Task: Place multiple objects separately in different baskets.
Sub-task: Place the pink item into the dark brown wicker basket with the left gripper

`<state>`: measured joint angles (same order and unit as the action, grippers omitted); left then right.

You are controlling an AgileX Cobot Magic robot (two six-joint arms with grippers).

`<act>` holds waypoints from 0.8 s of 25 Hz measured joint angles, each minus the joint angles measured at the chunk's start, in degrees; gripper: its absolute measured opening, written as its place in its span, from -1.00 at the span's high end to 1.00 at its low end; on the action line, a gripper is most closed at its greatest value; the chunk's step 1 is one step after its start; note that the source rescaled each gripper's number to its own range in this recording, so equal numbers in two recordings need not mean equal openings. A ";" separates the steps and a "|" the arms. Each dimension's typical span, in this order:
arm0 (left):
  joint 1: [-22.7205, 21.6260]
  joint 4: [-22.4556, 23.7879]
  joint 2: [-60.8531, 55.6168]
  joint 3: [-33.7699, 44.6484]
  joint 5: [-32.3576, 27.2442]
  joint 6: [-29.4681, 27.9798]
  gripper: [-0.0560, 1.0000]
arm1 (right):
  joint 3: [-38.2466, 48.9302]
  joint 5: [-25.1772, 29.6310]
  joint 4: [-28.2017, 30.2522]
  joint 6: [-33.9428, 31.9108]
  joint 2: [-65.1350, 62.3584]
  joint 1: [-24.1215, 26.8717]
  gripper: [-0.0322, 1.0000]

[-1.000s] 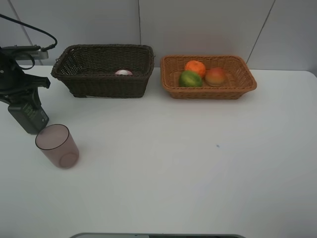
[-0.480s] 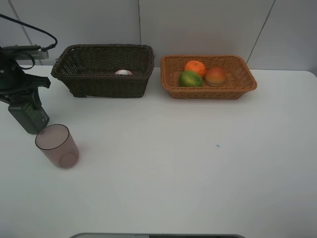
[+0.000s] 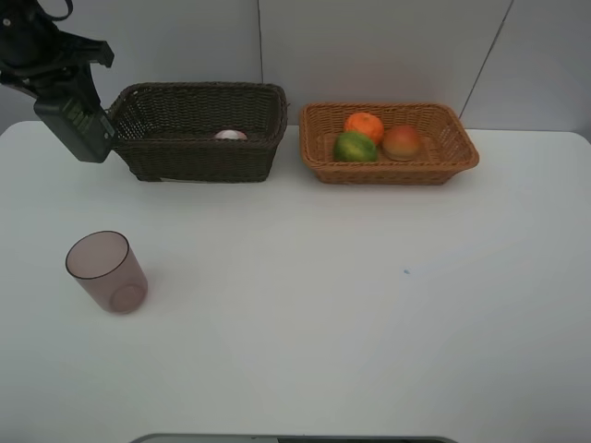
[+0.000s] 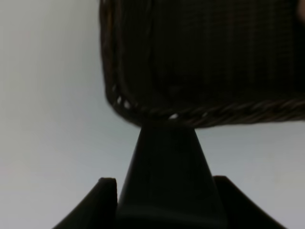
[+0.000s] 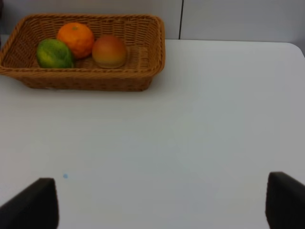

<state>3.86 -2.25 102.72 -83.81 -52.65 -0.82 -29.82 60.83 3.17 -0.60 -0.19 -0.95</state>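
Since a second ago the left fingers (image 4: 107,191) have risen from beside the translucent mauve cup (image 3: 106,270) to the left end of the deep dark brown wicker basket (image 3: 199,152), taking the dark green box-shaped container (image 3: 81,127) along. Nearest, at 8 o'clock on the white table (image 3: 369,305), the cup stands upright and alone. The right fingers (image 5: 33,202) are spread wide with nothing between them. At 10 o'clock the left fingers clamp the tilted container, off the table, just beside the basket's rim. Inside that basket, at 11 o'clock, only the pale end of a slim pink white-capped bottle (image 3: 231,135) shows. At 1 o'clock the shallower orange-tan wicker basket (image 3: 462,152) holds the orange (image 3: 365,125), green round fruit (image 3: 355,147) and red-yellow fruit (image 3: 403,142), bunched together.
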 joint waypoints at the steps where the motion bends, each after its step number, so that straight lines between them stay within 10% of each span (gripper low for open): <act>1: 1.11 0.26 0.07 -2.10 0.00 -0.28 -0.09 | 0.00 0.00 0.00 0.00 0.00 0.00 -0.73; 20: 8.92 7.24 16.65 -16.02 8.26 -4.24 -0.09 | 0.00 0.00 0.05 0.00 0.00 0.00 -0.73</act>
<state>12.78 4.99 119.37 -99.83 -44.38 -5.06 -29.82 60.83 3.22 -0.60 -0.19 -0.95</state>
